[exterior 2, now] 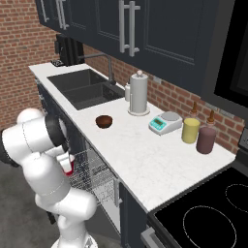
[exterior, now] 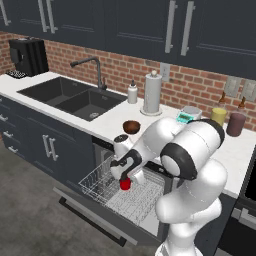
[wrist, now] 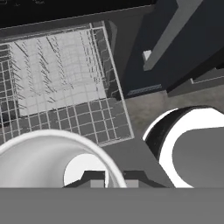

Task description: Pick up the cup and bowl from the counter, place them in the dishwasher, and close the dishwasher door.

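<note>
gripper (exterior: pixel 124 176) clamping the cup (exterior: pixel 125 184) by its rim, hanging it above the dishwasher (exterior: pixel 125 197) rack for lowering | bowl (exterior: pixel 131 126) waiting on counter (exterior: pixel 112 122), 12 o'clock of cup | rack contact probably not yet made

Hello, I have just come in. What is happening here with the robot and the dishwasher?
The robot arm is loading the dishwasher. Its gripper is shut on the red cup and holds it over the white wire rack, which is pulled out above the open dishwasher door. The brown bowl sits on the counter, not yet picked up. So one item is partway in, one remains, and the door is not closed.
</note>
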